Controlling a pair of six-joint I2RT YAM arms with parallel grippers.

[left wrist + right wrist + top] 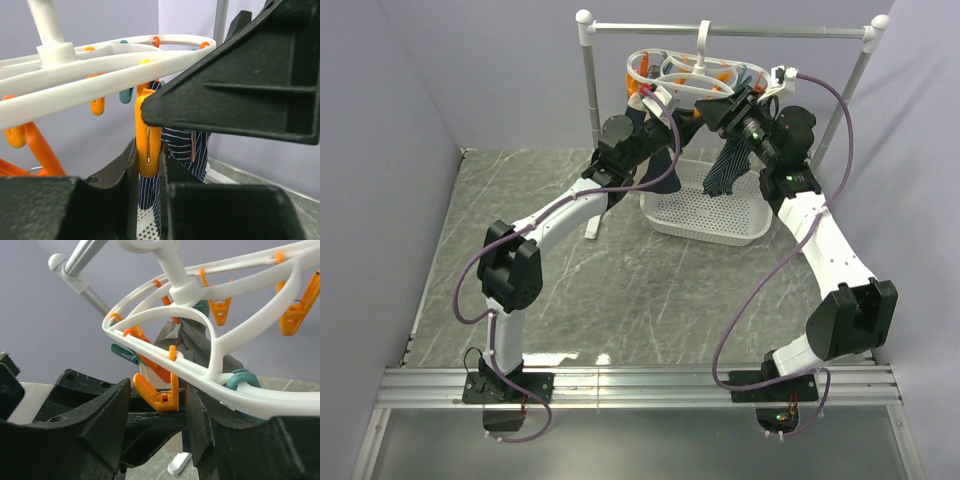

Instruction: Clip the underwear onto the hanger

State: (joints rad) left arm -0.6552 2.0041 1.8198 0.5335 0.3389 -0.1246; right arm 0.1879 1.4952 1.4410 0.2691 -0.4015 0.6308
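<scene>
From above, the hanger (700,66) hangs on the rail (740,30). The underwear (657,155) dangles dark under its left side, just beside the left gripper (655,103), above the white basket (705,228).

The left wrist view shows the left gripper (148,160) pinching an orange pin (148,135), fingers nearly together.

In the right wrist view, the right gripper (159,388) stands about half open around the same orange pin (155,396). Whether it squeezes the pin is not clear.
</scene>
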